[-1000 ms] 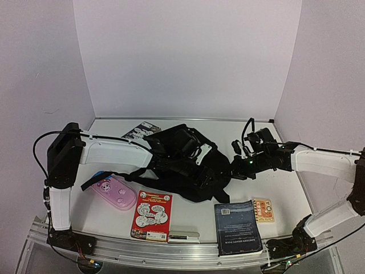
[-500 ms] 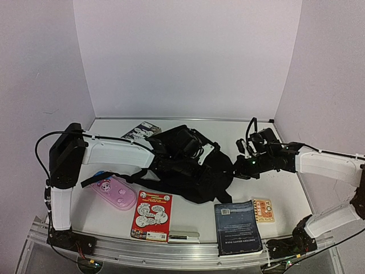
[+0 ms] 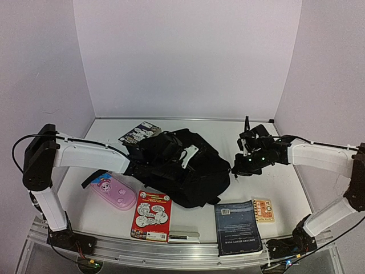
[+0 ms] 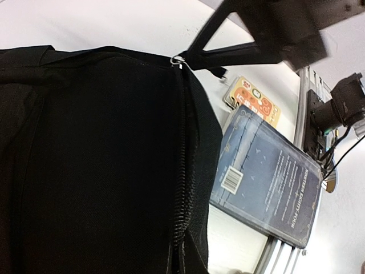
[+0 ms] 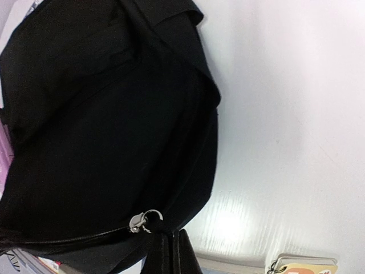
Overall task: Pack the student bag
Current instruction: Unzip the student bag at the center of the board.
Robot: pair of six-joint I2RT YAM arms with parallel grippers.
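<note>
A white table [image 3: 285, 182] sat enclosed by a plain pale-lilac back wall [image 3: 188, 57], left wall [image 3: 34, 68] and right wall [image 3: 336, 68], a metal rail [image 3: 142, 251] lining its near edge, under even light with soft glare.

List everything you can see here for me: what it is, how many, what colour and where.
student bag: one, black, table centre
zip pull: one, silver ring with black tab, bag's right edge
pencil case: one, pink, left of bag
red booklet: one, red, in front of bag
book: one, dark blue, near edge
card set: one, orange, right of book
patterned booklet: one, black-and-white, behind bag
left gripper: one, black, over bag's middle, shut on bag's zip
right gripper: one, black, shut on zip pull
</note>
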